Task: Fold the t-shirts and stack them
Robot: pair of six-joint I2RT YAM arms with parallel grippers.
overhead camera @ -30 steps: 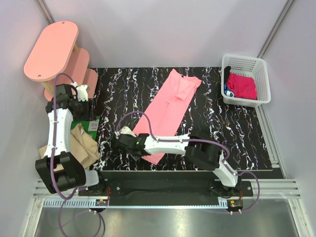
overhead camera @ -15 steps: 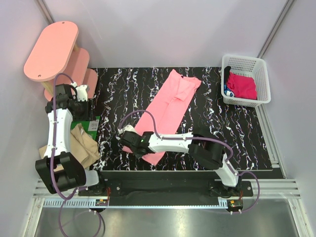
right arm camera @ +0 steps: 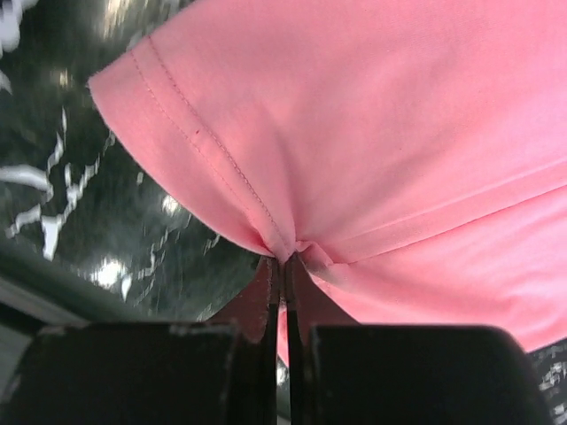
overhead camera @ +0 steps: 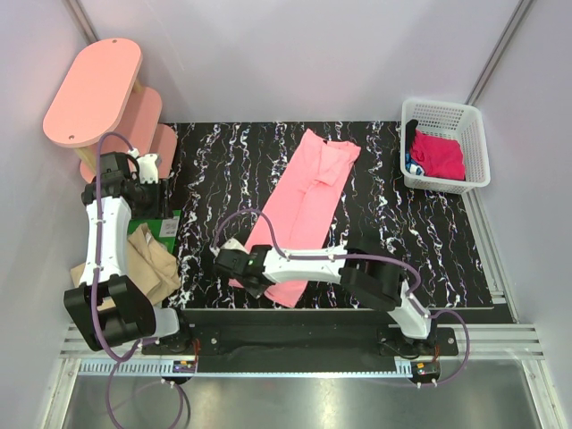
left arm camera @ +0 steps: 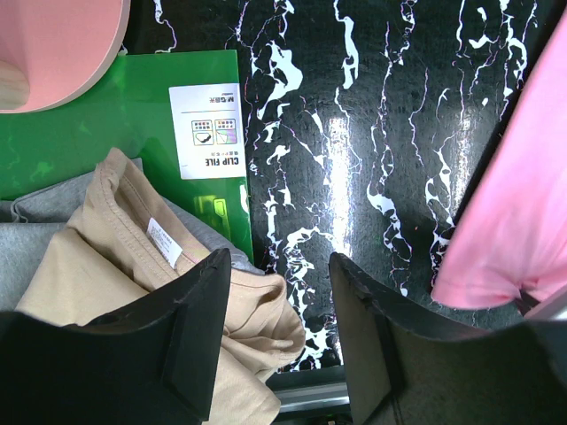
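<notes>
My right fingers [right arm camera: 282,276] are pinched shut on a hem corner of the salmon-pink t-shirt [right arm camera: 399,133], which only the right wrist view shows. From above, that shirt lies as a long diagonal strip on the bench [overhead camera: 420,232]. My left fingers [overhead camera: 143,170] stand half open, holding nothing, above the crumpled tan t-shirt [left arm camera: 97,266], which overlaps a green clip file [left arm camera: 89,124].

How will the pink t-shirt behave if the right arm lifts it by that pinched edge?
Probably floppy: the pink t-shirt puckers into folds where the right fingers pinch its hem. It looks thin and light, so most of it would likely sag and drag across the table rather than rise flat. The small pinch might slip under a quick pull.
</notes>
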